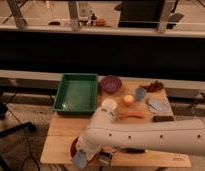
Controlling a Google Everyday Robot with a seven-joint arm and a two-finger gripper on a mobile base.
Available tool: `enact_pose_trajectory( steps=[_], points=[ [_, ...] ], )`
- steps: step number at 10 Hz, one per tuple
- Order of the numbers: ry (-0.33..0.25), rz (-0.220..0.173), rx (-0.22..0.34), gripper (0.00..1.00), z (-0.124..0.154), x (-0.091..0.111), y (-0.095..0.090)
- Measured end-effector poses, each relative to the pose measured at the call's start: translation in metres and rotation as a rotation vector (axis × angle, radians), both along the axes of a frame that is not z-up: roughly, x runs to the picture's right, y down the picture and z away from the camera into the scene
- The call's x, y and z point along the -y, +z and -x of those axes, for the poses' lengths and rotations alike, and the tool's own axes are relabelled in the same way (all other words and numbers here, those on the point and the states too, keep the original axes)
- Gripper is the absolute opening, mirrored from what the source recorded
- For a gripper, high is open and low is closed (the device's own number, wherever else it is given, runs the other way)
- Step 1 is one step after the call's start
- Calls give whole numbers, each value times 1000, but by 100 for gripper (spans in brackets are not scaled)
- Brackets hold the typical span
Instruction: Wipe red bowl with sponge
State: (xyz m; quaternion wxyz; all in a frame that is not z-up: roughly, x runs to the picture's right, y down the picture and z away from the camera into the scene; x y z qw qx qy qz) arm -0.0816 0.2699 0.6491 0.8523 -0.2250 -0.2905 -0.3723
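Observation:
The red bowl (73, 146) sits near the table's front left edge, and only its left rim and a bit of its right side show from under my white arm. My gripper (90, 158) hangs at the end of the arm, just over the bowl's front side. It holds a pale blue sponge (79, 159) that points down and left at the bowl's rim. The rest of the bowl is hidden by the arm.
On the wooden table (61, 135) stand a green tray (76, 93) at back left, a purple bowl (111, 84), a white cup (109, 104), an orange fruit (128, 100), a blue cup (140, 93), a carrot-like piece (132, 115) and a blue cloth (158, 105).

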Motion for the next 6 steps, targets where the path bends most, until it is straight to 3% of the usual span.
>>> enact_pose_trajectory(
  steps=[6],
  points=[
    [-4, -15, -27, 0, -4, 10, 19]
  ],
)
